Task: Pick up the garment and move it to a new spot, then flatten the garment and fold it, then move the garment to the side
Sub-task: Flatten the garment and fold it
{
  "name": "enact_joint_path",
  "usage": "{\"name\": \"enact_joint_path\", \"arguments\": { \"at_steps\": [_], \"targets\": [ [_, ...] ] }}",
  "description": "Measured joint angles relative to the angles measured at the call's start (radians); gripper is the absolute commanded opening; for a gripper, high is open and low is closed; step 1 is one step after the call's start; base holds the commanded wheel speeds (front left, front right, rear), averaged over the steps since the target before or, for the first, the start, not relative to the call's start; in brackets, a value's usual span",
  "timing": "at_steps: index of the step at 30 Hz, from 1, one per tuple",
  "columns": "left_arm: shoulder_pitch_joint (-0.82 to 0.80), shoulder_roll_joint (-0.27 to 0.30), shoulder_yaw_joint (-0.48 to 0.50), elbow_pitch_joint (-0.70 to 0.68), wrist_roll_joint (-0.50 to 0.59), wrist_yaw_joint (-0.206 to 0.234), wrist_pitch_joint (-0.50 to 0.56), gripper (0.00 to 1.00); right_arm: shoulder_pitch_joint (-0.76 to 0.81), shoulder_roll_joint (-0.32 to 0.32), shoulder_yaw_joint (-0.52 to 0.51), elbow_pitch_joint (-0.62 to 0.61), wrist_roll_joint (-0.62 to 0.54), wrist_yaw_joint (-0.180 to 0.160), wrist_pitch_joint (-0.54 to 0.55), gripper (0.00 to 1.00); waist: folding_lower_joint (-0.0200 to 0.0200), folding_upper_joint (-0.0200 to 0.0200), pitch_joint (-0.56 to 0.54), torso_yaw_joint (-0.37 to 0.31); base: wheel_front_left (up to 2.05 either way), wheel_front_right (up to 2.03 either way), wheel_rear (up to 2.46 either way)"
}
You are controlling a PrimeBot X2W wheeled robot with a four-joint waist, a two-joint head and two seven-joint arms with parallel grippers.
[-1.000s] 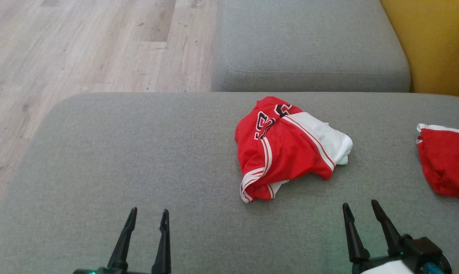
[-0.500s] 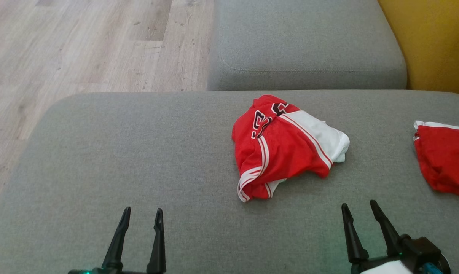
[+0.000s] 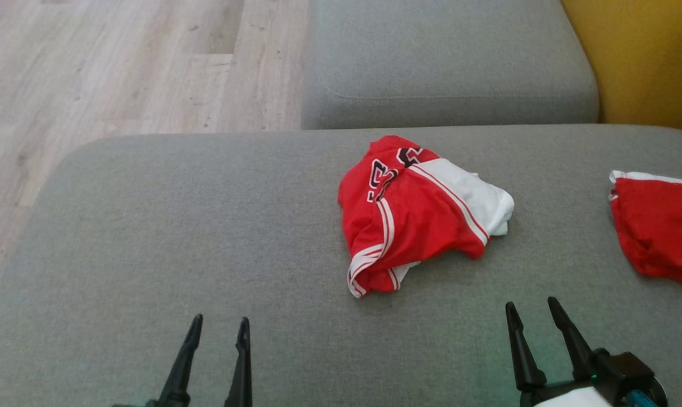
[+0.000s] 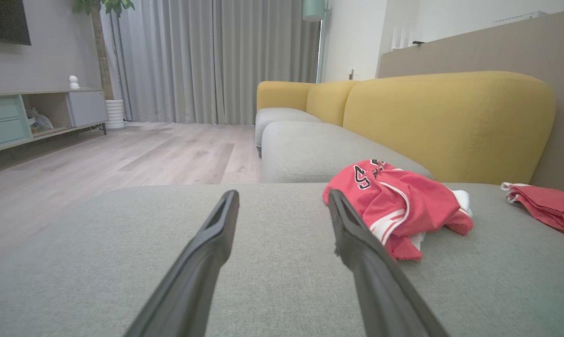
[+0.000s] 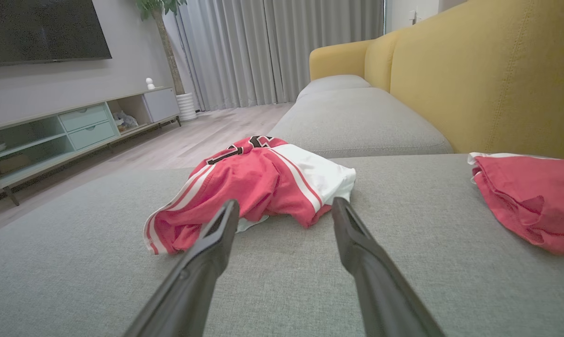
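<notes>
The left fingers (image 3: pixel 184 364) are spread apart with nothing between them, low at the lower left of the head view over the near part of the grey seat cushion (image 3: pixel 149 226). The right fingers (image 3: pixel 522 350) are likewise spread and empty at the lower right, tilted slightly to the left. Neither pair touches any cloth.

The garment (image 3: pixel 414 220) lies crumpled on the seat cushion, right of the middle and closer to the far edge. It is red with a white panel on its right side, white stripes along its hems, and dark outlined lettering at its far end. It sits ahead of the right fingers and a little to their left, with bare grey fabric between. In the right wrist view its near hem shows just past the fingertips. In the left wrist view it lies off to the right, partly behind one fingertip.

A second red garment (image 3: pixel 657 226) with white trim lies at the right edge of the same cushion, well apart from the first. Beyond them is another grey cushion (image 3: pixel 448 62), with a yellow backrest (image 3: pixel 652 56) to its right and a pale wood floor (image 3: pixel 120 68) to the left
</notes>
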Motion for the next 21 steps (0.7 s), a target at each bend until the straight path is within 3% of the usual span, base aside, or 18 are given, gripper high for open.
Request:
{"name": "enact_joint_path", "arguments": {
  "at_steps": [9,21],
  "targets": [
    [-0.035,0.000,-0.091,0.125,-0.003,-0.032,0.000,1.00,-0.003,0.000,0.003,-0.012,-0.011,0.000,0.000,1.00,0.0000,0.0000,0.045,-0.044,0.00,0.00,0.00],
    [-0.314,-0.006,-0.258,0.388,-0.079,-0.067,0.000,1.00,-0.087,0.000,0.034,-0.027,-0.044,0.000,0.000,1.00,0.0003,0.0000,0.167,-0.131,0.00,0.00,0.00]
  ]
}}
